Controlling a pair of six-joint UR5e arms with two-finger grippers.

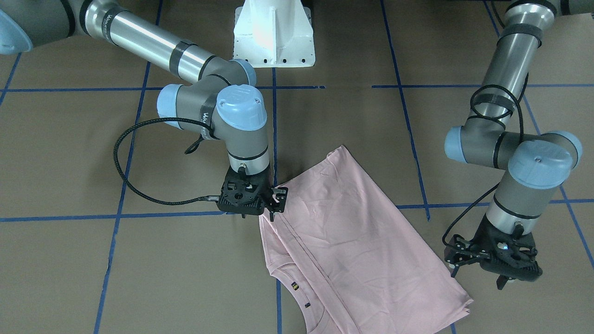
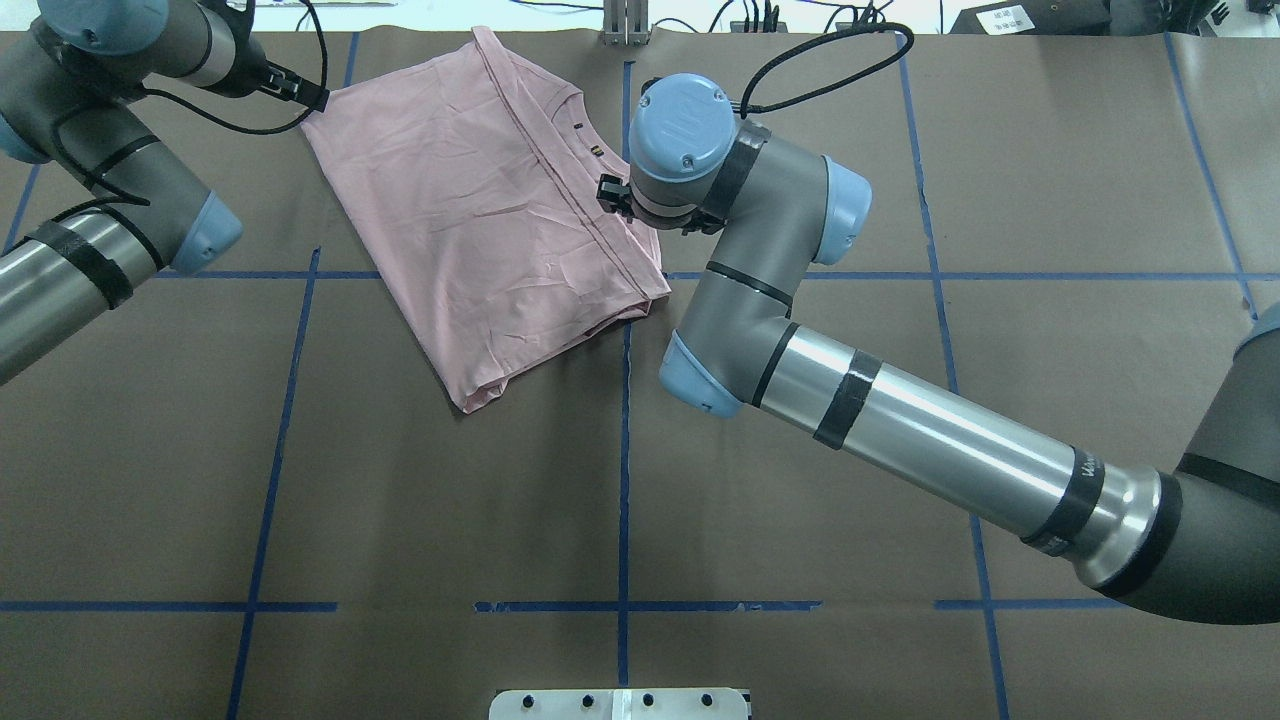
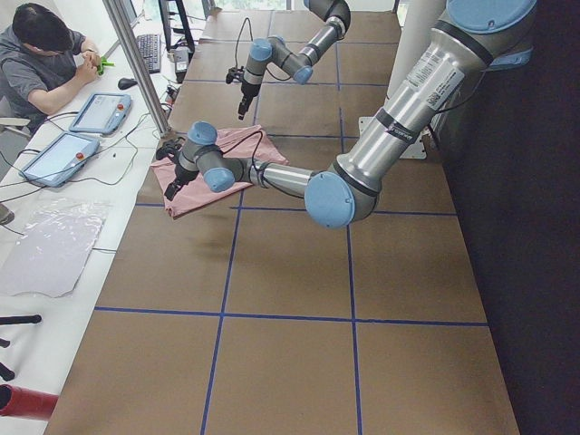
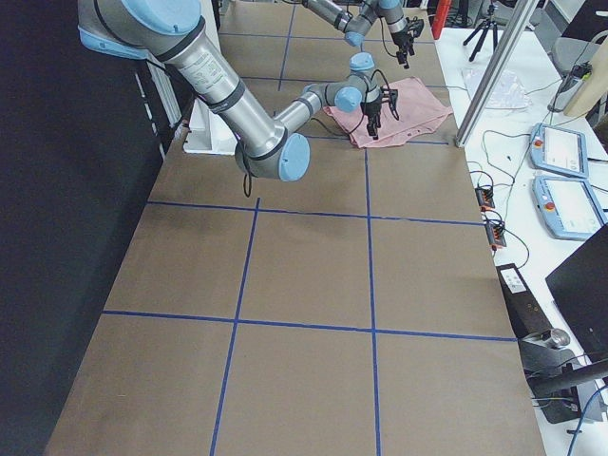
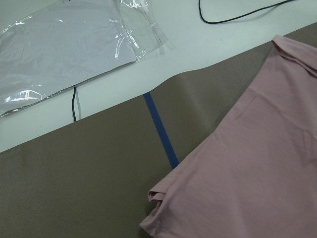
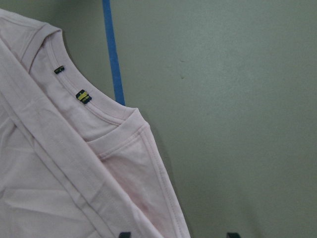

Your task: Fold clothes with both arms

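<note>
I read the T-shirt [image 1: 352,232] as partly done. It lies flat on the table [image 1: 139,278], doubled into a long panel with the collar showing and the cartoon hidden. My right gripper [image 1: 277,200] stands spread astride the edge near the collar, one fingertip over cloth and the other over bare table, gripping nothing. The left gripper [image 1: 478,277] looks spread and empty, a cloth corner just beside it. The cross folds seem left.

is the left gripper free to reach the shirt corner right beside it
Probably yes: the left gripper hangs open just off the T-shirt, with only bare table between them, and the right gripper is at the opposite edge.
</note>
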